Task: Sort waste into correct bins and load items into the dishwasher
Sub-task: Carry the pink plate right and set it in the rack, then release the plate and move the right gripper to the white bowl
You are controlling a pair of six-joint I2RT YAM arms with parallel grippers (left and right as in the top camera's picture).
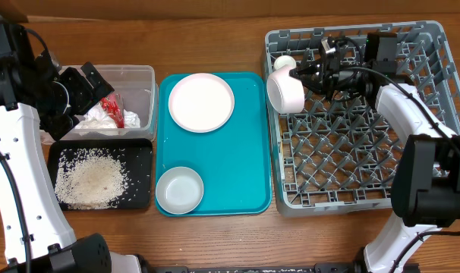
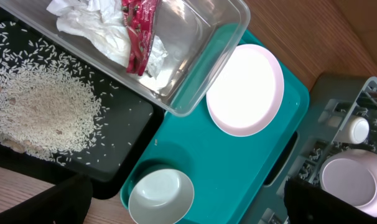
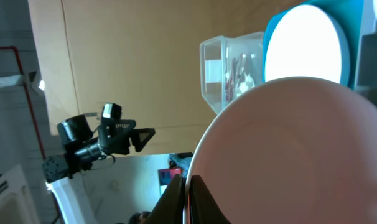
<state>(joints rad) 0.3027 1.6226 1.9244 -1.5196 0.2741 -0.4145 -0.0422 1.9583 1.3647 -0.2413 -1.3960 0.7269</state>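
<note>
Right end effector [image 1: 301, 76] pinches the rim of a seemingly stiff, slick, breakable bowl [image 1: 285, 92] over the dish rack [image 1: 351, 163]; that hold could slip.

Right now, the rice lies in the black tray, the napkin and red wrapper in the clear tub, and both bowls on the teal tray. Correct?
Not quite. Only one bowl stands on the teal tray; the right gripper holds the other bowl tilted at the grey rack's edge, as the overhead view shows. The rest is right.
</note>
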